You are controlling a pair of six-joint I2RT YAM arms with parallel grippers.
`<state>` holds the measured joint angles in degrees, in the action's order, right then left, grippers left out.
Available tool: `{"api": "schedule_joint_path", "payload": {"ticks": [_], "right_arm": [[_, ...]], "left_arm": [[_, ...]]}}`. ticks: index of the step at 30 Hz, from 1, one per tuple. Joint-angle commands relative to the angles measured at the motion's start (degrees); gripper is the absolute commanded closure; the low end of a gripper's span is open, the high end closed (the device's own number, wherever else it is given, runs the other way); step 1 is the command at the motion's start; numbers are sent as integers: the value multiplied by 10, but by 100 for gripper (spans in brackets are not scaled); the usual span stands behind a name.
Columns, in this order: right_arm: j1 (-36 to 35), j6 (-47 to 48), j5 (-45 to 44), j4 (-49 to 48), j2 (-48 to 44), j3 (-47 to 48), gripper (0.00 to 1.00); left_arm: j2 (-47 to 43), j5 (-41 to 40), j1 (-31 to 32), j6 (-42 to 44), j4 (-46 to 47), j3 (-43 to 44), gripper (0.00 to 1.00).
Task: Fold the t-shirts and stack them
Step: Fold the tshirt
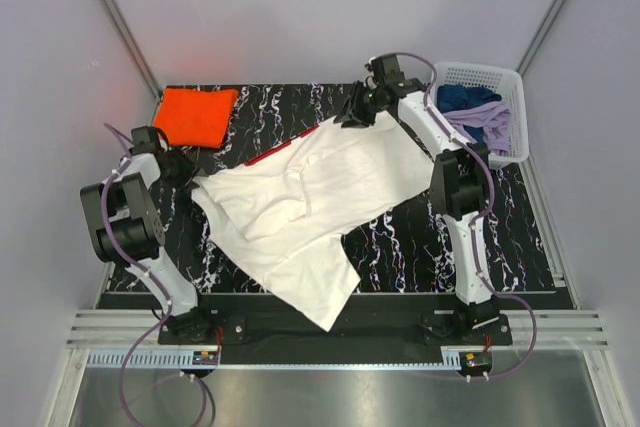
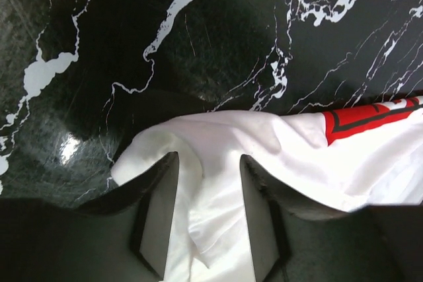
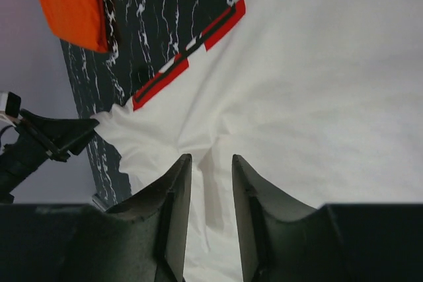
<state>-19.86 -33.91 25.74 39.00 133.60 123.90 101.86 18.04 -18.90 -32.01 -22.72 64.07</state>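
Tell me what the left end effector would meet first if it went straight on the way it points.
Probably the white t-shirt: its bunched edge lies between the fingers of the left end effector. Past that, the marble table. Depth is unclear.

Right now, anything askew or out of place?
Large white cloth t-shirt lies crumpled, skewed, one corner hanging past the near edge of the black marble table. Folded orange t-shirt sits tidy, far left.
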Motion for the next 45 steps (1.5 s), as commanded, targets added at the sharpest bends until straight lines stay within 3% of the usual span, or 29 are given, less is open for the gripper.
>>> {"api": "schedule_joint_path", "payload": {"ticks": [1, 4, 10, 13, 21, 29, 31, 34, 39, 43, 45], "right_arm": [[46, -25, -18, 3, 50, 67, 63], [72, -38, -25, -7, 75, 83, 70], [86, -21, -20, -45, 105, 84, 83], [86, -8, -45, -18, 120, 107, 87], [98, 24, -153, -20, 125, 79, 90], [123, 51, -146, 7, 187, 129, 89], [123, 57, -133, 7, 189, 129, 89], [123, 59, -121, 8, 188, 129, 89], [121, 66, -124, 46, 182, 159, 87], [114, 55, -140, 89, 127, 164, 79], [108, 57, -153, 106, 99, 149, 70]], "left_arm": [[19, 16, -3, -12, 23, 38, 58], [27, 9, -4, -10, 16, 47, 65], [24, -10, -9, 5, 9, 45, 69], [39, -10, -12, 11, 1, 53, 76], [58, -23, -28, 26, -3, 65, 93], [102, -36, -36, 43, -23, 113, 98], [112, -37, -36, 51, -32, 126, 96], [120, -34, -36, 54, -43, 147, 81], [53, -24, -34, 41, -47, 118, 49], [-45, -39, -29, 48, -65, 65, 46], [-93, -43, -26, 50, -72, 36, 45]]}}
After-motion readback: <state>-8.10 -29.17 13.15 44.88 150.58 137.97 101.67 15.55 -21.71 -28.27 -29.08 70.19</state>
